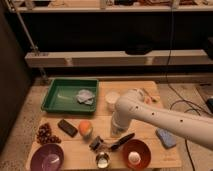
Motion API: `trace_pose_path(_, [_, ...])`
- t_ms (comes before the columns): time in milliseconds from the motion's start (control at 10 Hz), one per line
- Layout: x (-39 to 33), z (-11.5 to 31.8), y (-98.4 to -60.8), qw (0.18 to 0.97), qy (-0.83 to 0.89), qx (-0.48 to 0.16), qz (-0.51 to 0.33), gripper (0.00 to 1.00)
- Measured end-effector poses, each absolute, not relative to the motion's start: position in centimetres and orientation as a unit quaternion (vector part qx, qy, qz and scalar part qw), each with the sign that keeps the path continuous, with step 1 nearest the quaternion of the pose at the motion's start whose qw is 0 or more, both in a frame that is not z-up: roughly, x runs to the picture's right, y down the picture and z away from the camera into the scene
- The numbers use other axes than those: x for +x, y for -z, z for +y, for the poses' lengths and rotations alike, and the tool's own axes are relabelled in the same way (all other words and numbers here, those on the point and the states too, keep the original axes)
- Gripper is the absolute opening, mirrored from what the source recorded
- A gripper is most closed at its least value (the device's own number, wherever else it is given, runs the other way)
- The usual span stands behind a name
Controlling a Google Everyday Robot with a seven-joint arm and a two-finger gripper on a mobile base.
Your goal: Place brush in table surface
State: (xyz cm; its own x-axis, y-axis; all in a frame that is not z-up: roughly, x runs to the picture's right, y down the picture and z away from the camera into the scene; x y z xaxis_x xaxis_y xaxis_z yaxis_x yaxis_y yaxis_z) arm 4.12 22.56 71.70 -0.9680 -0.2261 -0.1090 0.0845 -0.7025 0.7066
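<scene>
The white arm (165, 121) was seen reaching in from the right edge, bent at an elbow over the middle of the table, w/ its lower end pointed down. The gripper (116, 133) was located at that lower end, low over the table surface (75, 146) and just behind the brush (123, 141). How far the gripper was open couldn't be told, as it was masked by the wrist. Whether anything was held couldn't be told either.

The brush was seen near the front-centre of the table surface, its slim black handle slanted up to the right. A blocky dark piece w/ a paler top was noted just beyond its lower-left end; whether the two were joined couldn't be told.

Other items noted:
- A metal cup (103, 159) in front of the brush.
- A red-brown bowl (142, 149) to the front right, w/ sth white inside.
- An orange ball (85, 128) and a black block (67, 127) to the left of the brush.
- A purple bowl (47, 157) at the front-left corner.
- A green tray (56, 97) at the back left, w/ a crumpled cloth (85, 96) in it.
- A blue sponge (165, 137) on the right side.
</scene>
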Motion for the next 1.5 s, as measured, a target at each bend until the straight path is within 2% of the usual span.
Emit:
trace_pose_path(600, [4.9, 25.0, -71.4, 0.041, 0.916, 0.136, -0.376, 0.8])
trace_pose_path(900, [4.4, 26.3, -71.6, 0.03, 0.9, 0.156, -0.406, 0.8])
trace_pose_path(1200, [3.9, 28.4, -72.5, 0.016, 0.892, 0.156, -0.425, 0.8])
trace_pose_path(1500, [4.3, 28.5, -73.6, 0.009, 0.901, 0.14, -0.411, 0.8])
